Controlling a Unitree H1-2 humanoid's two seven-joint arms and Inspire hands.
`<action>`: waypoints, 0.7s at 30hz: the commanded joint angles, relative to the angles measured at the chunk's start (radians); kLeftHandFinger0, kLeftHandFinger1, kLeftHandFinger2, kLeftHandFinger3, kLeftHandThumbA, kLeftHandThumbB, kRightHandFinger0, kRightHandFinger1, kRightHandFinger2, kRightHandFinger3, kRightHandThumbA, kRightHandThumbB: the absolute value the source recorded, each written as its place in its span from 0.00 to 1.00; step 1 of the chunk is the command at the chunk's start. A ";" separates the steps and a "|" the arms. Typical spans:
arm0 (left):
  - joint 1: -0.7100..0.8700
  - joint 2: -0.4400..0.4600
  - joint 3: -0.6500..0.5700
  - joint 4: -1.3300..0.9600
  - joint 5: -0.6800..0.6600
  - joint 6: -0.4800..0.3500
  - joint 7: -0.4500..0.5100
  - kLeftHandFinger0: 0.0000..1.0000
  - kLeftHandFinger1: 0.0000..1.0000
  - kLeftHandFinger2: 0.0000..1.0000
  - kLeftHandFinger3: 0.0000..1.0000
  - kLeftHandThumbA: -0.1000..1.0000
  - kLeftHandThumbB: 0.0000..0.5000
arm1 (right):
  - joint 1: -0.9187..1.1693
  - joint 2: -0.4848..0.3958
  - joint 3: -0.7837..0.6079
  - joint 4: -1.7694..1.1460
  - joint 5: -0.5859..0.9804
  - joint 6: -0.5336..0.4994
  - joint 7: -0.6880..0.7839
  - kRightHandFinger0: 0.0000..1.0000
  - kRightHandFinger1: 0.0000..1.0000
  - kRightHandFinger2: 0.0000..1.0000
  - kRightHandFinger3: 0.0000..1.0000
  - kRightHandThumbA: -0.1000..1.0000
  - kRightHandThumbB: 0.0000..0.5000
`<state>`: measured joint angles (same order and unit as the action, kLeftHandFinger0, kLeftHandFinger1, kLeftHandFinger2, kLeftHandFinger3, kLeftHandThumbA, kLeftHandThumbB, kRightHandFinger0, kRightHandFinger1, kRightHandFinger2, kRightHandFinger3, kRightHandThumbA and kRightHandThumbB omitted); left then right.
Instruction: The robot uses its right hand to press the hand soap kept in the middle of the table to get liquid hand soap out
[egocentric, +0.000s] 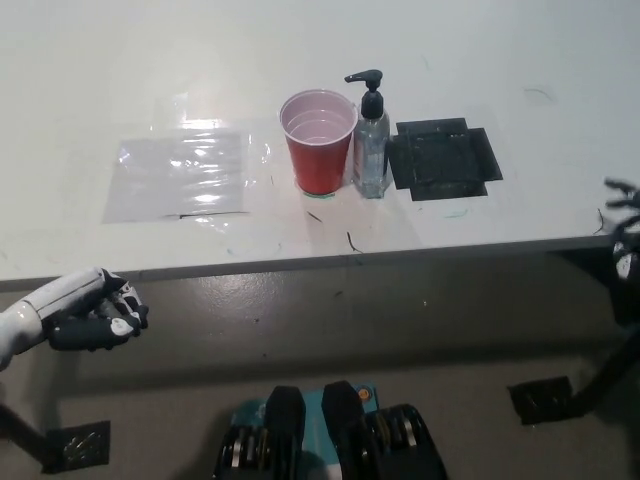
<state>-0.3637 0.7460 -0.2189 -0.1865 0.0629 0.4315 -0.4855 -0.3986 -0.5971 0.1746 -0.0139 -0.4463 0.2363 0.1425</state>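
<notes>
A clear hand soap bottle (372, 150) with a black pump head stands upright near the middle of the white table (120, 80). The pump's spout points toward picture left, over the rim of a red plastic cup (319, 142) that stands just beside the bottle on that side, so close that the two look as if they touch. The cup is upright, its pale inside showing. On the bottle's other side, just next to it, a black square patch (444, 159) with notched corners lies flat on the tabletop. Further to picture left, well apart from the cup, a clear plastic sheet (180, 175) lies flat and catches the light.

The white left hand (92, 312) rests low at the lower left, below the table's front edge and off the tabletop. Its fingers (110, 322) are curled inward in a loose fist, with dark pads showing at the tips, and they close on nothing.

The black right hand (622, 215) shows only as a sliver at the right edge, level with the table's front corner and well apart from the bottle. A few dark fingertips poke into view, and they are spread apart. It touches neither bottle nor cup.
</notes>
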 joint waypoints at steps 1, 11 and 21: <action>-0.033 0.022 0.014 -0.017 0.011 0.023 -0.030 0.33 0.33 0.47 0.65 0.43 0.24 | -0.148 -0.068 0.006 -0.106 -0.104 0.011 0.057 0.74 0.86 0.97 1.00 0.52 0.30; -0.049 0.017 0.007 0.018 0.020 0.006 -0.051 0.33 0.31 0.44 0.59 0.50 0.28 | -0.435 -0.018 0.126 -0.114 -0.100 0.088 0.258 1.00 1.00 1.00 1.00 1.00 0.74; -0.066 0.003 0.004 0.037 0.011 0.003 -0.078 0.30 0.27 0.39 0.49 0.63 0.33 | -0.649 0.143 0.194 0.112 -0.074 -0.044 0.257 1.00 1.00 1.00 1.00 1.00 1.00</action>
<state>-0.3895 0.7346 -0.2205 -0.1500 0.0706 0.4352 -0.5348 -0.9137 -0.4933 0.3508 0.0519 -0.5179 0.2546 0.3688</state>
